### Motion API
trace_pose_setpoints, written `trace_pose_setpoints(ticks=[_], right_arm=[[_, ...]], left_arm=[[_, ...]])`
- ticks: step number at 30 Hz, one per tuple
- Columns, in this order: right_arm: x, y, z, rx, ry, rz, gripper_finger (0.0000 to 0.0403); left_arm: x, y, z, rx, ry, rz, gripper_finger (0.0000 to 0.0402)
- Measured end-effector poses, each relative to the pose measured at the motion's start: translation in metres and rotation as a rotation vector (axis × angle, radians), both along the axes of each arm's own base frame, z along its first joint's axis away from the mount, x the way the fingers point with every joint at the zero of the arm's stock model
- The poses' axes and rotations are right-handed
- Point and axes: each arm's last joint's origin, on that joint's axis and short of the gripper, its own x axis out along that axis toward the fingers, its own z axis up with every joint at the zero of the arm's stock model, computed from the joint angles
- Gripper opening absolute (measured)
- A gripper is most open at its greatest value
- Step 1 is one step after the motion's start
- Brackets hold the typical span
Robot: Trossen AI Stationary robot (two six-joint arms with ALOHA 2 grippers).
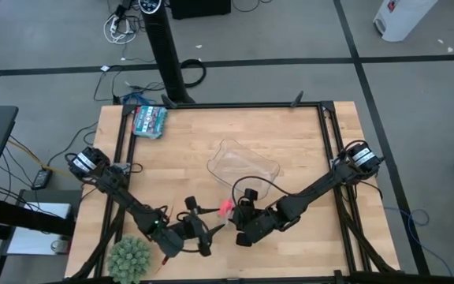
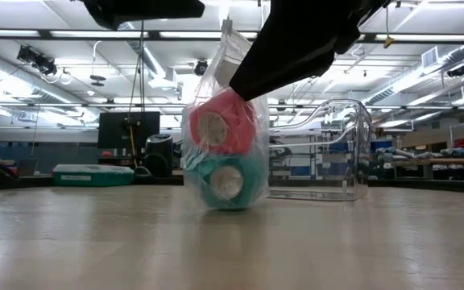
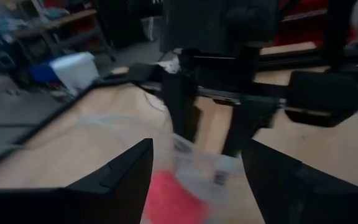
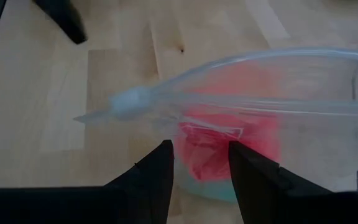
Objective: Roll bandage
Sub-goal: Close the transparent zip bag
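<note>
The bandage (image 2: 218,122) sits rolled above a teal roll (image 2: 230,181) inside a clear bag (image 2: 193,137) resting on the tabletop (image 2: 95,242). The right pincer (image 4: 199,163) pinches the bag around the bandage, while the left pincer (image 3: 197,171) is spread wide beside the bag, empty.

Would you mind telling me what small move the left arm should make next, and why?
Probably ease the open left claw forward to grip the clear bag. The pink bandage is inside, above a teal roll, while the right claw pinches the bag around the bandage.
</note>
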Motion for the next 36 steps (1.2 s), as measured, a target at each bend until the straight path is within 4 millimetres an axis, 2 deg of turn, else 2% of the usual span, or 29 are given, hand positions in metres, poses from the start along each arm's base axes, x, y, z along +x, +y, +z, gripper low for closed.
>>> trace_pose_setpoints(ticks=[4,10,20,29,36], right_arm=[[0.003,-0.003,0.001,0.005,-0.017,-0.013,0.0149],[0.004,-0.005,0.002,0.007,-0.021,-0.016,0.0149],[0.004,-0.005,0.001,0.008,-0.017,-0.013,0.0149],[0.002,-0.006,-0.001,-0.013,0.004,-0.028,0.0149],[0.002,-0.006,0.0,-0.013,-0.003,-0.03,0.0149]], left_arm=[[0.004,0.0,-0.009,-0.081,0.011,-0.035,0.0252],[0.011,0.006,-0.021,-0.095,0.02,0.013,0.0252],[0.014,0.013,-0.023,-0.115,0.023,0.06,0.0252],[0.018,-0.008,0.003,0.008,0.091,0.047,0.0248],[0.024,-0.012,0.014,-0.191,0.119,0.029,0.0221]])
